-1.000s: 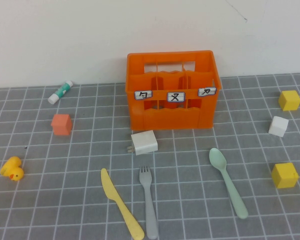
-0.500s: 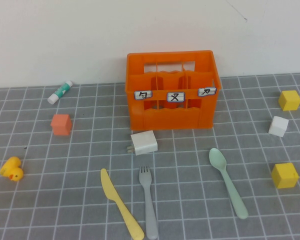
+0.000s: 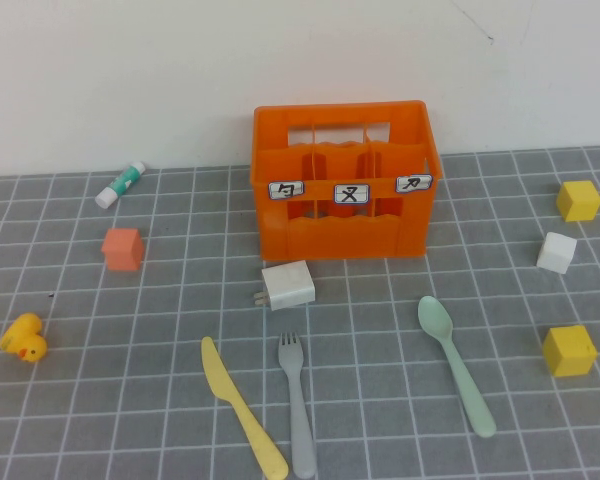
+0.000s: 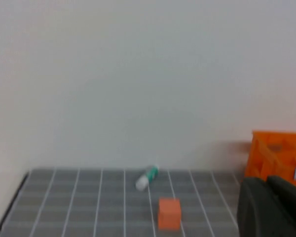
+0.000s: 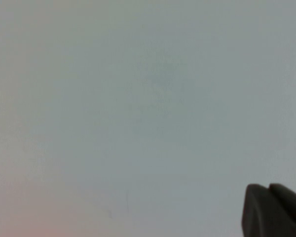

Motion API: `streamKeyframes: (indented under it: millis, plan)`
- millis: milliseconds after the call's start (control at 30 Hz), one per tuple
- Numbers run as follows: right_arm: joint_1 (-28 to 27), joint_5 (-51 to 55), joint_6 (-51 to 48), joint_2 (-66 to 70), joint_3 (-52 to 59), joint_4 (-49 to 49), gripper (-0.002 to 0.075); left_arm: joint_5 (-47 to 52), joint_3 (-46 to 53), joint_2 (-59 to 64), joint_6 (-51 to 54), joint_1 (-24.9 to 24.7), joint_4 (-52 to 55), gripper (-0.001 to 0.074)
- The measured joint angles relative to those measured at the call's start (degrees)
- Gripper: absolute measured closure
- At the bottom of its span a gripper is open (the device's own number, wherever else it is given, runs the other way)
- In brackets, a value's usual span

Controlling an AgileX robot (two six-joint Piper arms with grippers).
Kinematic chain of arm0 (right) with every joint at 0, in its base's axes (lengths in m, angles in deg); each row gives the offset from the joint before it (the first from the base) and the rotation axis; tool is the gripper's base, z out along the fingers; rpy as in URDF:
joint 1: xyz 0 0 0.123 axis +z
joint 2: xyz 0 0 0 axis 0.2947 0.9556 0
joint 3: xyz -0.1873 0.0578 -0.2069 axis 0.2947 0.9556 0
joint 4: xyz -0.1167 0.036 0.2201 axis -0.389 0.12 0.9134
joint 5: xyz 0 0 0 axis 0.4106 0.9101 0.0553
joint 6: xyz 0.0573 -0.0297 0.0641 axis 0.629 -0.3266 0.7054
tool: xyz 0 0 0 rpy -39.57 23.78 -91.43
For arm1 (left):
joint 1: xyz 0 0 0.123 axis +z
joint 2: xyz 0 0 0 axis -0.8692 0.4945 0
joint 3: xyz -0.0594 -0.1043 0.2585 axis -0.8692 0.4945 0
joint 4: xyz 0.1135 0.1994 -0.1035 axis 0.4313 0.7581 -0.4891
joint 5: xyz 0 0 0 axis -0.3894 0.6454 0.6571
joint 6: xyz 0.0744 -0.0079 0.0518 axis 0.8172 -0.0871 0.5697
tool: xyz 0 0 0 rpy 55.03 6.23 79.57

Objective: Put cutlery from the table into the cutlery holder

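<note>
The orange cutlery holder (image 3: 342,180) stands at the back middle of the grey gridded table (image 3: 130,400); its corner also shows in the left wrist view (image 4: 278,150). In front of it lie the pale yellow knife (image 3: 242,408), the grey fork (image 3: 298,403) and the mint-green spoon (image 3: 455,362), all flat on the table. Neither arm shows in the high view. My left gripper (image 4: 266,180) is shut and empty, held off the table's left part, well apart from the cutlery. My right gripper (image 5: 269,187) is shut and empty, seen against the bare wall.
A white plug adapter (image 3: 288,285) lies between the holder and the fork. At the left are a white-and-green tube (image 3: 120,183), a small orange cube (image 3: 123,249) and a yellow duck (image 3: 25,337). At the right are two yellow cubes (image 3: 578,200) (image 3: 569,350) and a white cube (image 3: 557,251).
</note>
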Motion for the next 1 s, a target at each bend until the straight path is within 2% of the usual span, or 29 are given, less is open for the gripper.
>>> streamKeyframes:
  millis: [167, 400, 500, 600, 733, 1000]
  plan:
    - [0.0, 10.8, -6.84, 7.02, -1.47, 1.53, 0.0729, 4.14, -0.08, 4.5, -0.35, 0.0, -1.72, 0.0736]
    - [0.0, 22.17, -23.63, 17.6, -1.71, 11.62, 0.0729, 14.34, -0.08, 15.94, 0.15, 0.0, -13.78, 0.0736]
    - [0.0, 26.35, -31.45, 21.92, -1.82, 16.65, 0.0729, 19.01, -0.08, 22.01, 6.64, 0.0, -21.18, 0.0736]
    - [0.0, 29.28, -39.18, 26.8, -1.82, 22.06, 0.0729, 22.91, -0.08, 29.68, 18.33, 0.0, -32.32, 0.0736]
    - [0.0, 31.48, -48.69, 32.28, -1.82, 27.81, 0.0729, 23.94, -0.13, 39.09, 28.26, 0.0, -44.48, 0.0736]
    - [0.0, 32.83, -55.97, 39.78, -2.25, 31.9, 0.0729, 25.88, -8.74, 53.48, 34.22, -0.5, -48.98, 0.0736]
